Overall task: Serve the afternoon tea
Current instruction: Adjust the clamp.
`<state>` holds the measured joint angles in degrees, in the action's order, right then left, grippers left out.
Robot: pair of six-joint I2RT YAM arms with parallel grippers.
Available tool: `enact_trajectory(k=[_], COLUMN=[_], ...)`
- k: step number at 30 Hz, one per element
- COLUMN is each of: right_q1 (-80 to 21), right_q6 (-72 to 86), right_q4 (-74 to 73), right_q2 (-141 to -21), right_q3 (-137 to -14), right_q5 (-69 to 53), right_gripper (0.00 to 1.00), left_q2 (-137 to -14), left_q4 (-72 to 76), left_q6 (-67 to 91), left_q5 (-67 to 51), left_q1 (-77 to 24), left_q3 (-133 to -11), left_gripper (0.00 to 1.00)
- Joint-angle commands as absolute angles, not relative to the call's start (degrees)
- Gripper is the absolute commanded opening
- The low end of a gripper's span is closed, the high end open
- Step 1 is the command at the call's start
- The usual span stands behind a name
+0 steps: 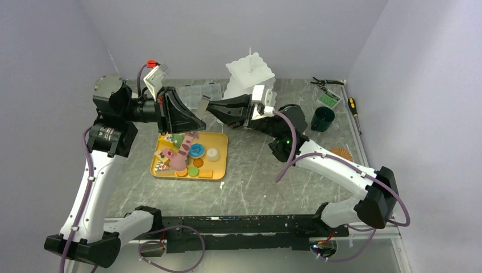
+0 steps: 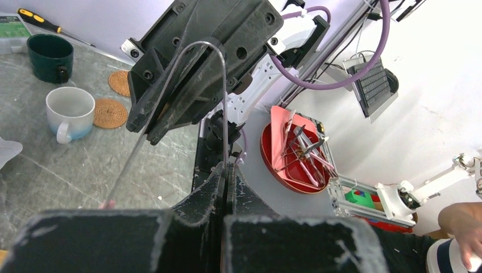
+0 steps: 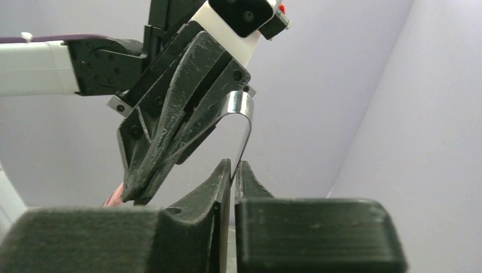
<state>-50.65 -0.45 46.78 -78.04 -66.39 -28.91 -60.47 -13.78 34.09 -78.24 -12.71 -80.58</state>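
Both claws were clenched on the tongs [image 3: 241, 122], held above the table. The left gripper [image 2: 227, 170] pinched one steel leg just under the bend, and the right gripper [image 3: 233, 170] pinched the other leg, so the two stood tip to tip. This looked like a handover of the tool, or a correction of its hold.

To do it well, the arm that was to keep the tongs needed its leg deep and straight between the fingers, and only then should the other arm let go. A pull by both at once could spread the bend or twist the tongs out. The pink tips seemed to hang over the tray [image 1: 219, 166], so a slip would drop them on the pastries [image 1: 196, 151].

The pastries lay on that yellow tray. No pastry showed on the stand [image 1: 250, 71], which stood at the far side. The white mug [image 2: 69, 111] stood just beside a coaster [image 2: 109, 112], not on it. The green mug [image 1: 322, 118] stood apart, to the right.
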Motion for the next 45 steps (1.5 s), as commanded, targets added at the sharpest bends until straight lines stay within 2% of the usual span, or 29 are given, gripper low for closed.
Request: enact_trajectory(k=[1,3,4,8,16,22,26,34,36,37,40,45], right_q1=[-47.6,-47.6,-47.6,-47.9,-52.8,-55.1,-55.5,-55.9,-55.9,-55.8,-55.6,-55.7], right_q6=[1.3,6.9,9.8,18.9,16.0,10.2,10.5,11.4,10.1,9.2,8.0,11.3], right_q4=[40.7,43.5,45.2,52.0,50.1,48.5,48.6,50.2,47.2,45.9,43.7,47.1], right_q2=[-80.6,-80.6,-80.7,-81.1,-82.4,-84.1,-85.7,-84.4,-82.1,-80.2,-77.1,-79.4], right_q3=[-66.3,-65.9,-65.6,-63.3,-61.3,-61.2,-62.0,-60.0,-59.7,-59.3,-58.1,-58.3], right_q5=[-25.6,-29.9,-31.6,-34.9,-29.9,-24.3,-25.9,-25.9,-25.1,-24.5,-24.5,-27.1], right_gripper=[0.18,0.37,0.43,0.52,0.55,0.42,0.52,0.61,0.73,0.75,0.76,0.7], left_q2=[-56.6,-57.1,-57.4,-57.7,-58.0,-57.9,-57.7,-58.1,-58.2,-58.5,-58.9,-58.1], left_q4=[-13.2,-17.8,-19.6,-20.3,-19.2,-19.0,-19.1,-22.7,-26.6,-28.6,-29.9,-20.5], left_q6=[31.9,28.0,26.5,25.5,25.6,25.6,25.2,20.9,18.0,16.2,14.8,21.9], left_q5=[-87.0,-87.0,-86.9,-86.6,-85.0,-83.4,-83.0,-83.3,-83.4,-83.4,-83.3,-82.7], left_q1=[-13.5,-13.5,-13.5,-13.5,-13.5,-13.5,-13.5,-13.5,-13.5,-13.4,-13.4,-13.4], left_q3=[-83.4,-84.3,-84.8,-84.9,-84.5,-85.1,-85.2,-86.1,-87.3,-88.1,-88.8,-85.6], left_gripper=[0.03,0.03,0.03,0.03,0.03,0.03,0.03,0.03,0.03,0.03,0.03,0.03])
